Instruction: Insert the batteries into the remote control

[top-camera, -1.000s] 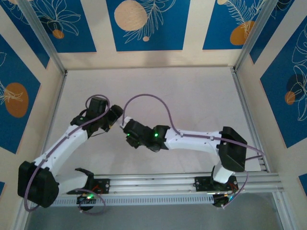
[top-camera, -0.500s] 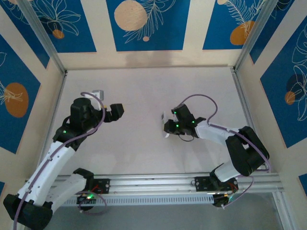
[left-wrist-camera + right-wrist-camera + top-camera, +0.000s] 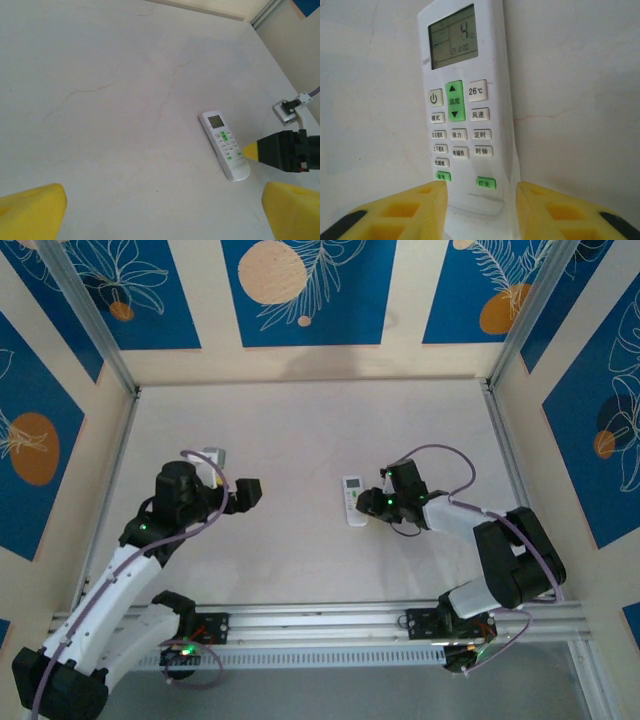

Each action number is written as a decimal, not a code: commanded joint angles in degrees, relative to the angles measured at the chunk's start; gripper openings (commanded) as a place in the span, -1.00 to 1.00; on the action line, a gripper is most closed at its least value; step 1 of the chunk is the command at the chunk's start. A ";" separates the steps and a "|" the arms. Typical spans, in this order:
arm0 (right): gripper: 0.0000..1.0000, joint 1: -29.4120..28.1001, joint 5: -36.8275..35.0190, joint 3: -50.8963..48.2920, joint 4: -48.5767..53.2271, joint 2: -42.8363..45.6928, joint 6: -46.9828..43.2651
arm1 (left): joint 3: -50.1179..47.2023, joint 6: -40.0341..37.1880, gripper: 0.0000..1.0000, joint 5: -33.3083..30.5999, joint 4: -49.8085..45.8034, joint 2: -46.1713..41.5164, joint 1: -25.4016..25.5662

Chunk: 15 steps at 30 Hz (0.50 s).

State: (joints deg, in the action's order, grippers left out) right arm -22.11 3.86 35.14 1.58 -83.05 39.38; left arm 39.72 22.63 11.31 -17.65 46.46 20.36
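Observation:
The remote control (image 3: 354, 500) is a white handset lying flat and face up on the table, right of centre. Its display (image 3: 453, 36) is lit and shows digits, with green and white buttons below it. My right gripper (image 3: 480, 192) is open, its yellow pads (image 3: 555, 210) standing on either side of the remote's lower end. From above, that gripper (image 3: 372, 505) sits just right of the remote. My left gripper (image 3: 248, 492) is wide open over bare table, well left of the remote (image 3: 224, 145); its fingertips (image 3: 30, 212) hold nothing. The batteries are hidden.
The pale table (image 3: 300, 420) is fenced by patterned blue and cream walls, with metal posts at the back corners. An aluminium rail (image 3: 320, 620) runs along the near edge by both arm bases. My right arm's cable (image 3: 440, 455) loops above its wrist.
A second ago both grippers met left of centre. They have since parted; the right one carried the remote to the right, laid it flat and loosened its jaws. The left gripper opened fully.

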 commanded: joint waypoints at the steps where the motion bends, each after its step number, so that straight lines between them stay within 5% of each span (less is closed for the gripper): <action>1: 0.00 0.99 -0.67 2.24 5.79 3.11 -2.26 | -3.29 1.29 1.00 -3.80 4.04 -2.11 -0.47; 5: 0.23 3.29 -6.92 5.91 14.19 12.59 -4.01 | -8.31 -0.40 1.00 -17.96 7.33 -3.60 -0.50; 9: 0.79 7.50 -29.94 10.58 19.72 19.74 -10.45 | -15.85 -11.46 1.00 -34.63 17.17 -4.19 -0.50; 12: 0.85 14.15 -32.74 6.29 3.22 17.93 -23.31 | -21.50 -19.97 0.96 -41.60 28.21 -2.08 -0.76; 15: 0.92 20.12 -27.59 0.37 -16.45 9.63 -28.08 | -25.81 -29.84 0.95 -41.79 42.63 3.27 -0.99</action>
State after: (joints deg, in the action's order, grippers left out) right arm -4.99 -21.39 40.64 -1.13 -66.08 20.45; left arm 16.51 4.95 -23.09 7.33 46.76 20.14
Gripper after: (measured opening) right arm 0.958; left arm 0.973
